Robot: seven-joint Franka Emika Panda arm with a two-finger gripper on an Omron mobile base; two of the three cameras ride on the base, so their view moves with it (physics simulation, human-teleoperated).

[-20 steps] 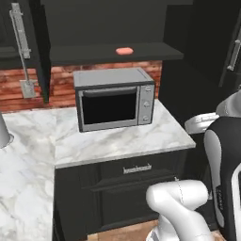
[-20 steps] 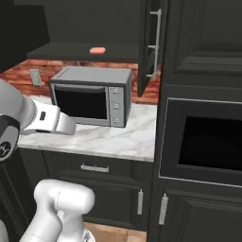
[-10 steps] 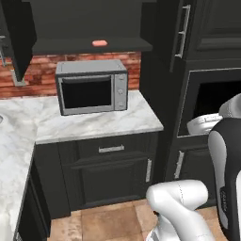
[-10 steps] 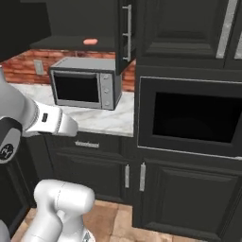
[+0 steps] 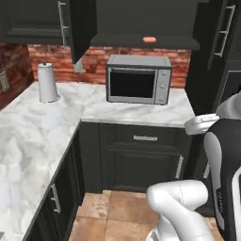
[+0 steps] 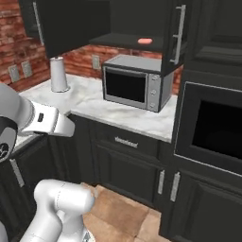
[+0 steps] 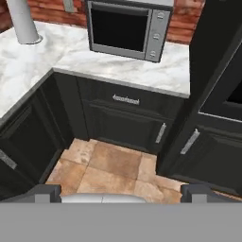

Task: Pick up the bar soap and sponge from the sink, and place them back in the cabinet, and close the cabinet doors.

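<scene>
The salmon-pink bar soap (image 5: 149, 39) (image 6: 145, 41) lies on the dark shelf of the upper cabinet (image 5: 141, 44) (image 6: 123, 41), above the microwave. The cabinet doors stand open: the left door (image 5: 79, 28) (image 6: 61, 23) and the right door (image 5: 220, 28) (image 6: 176, 34), each with a silver bar handle. My gripper (image 7: 121, 194) is open with nothing between its fingertips (image 7: 47, 191), and it looks down at the floor in front of the lower cabinets. The sponge and the sink are out of view.
A grey microwave (image 5: 138, 84) (image 6: 134, 85) (image 7: 125, 30) stands on the white marble counter (image 5: 42, 127) (image 6: 90, 101). A paper towel roll (image 5: 47, 82) (image 6: 58, 74) is at the back left. A built-in oven (image 6: 217, 127) sits to the right. Tiled floor (image 7: 113, 165) lies below.
The whole picture has shifted, so the base has moved. The microwave now sits further right in both base views, and the paper towel roll and left counter have come into view.
</scene>
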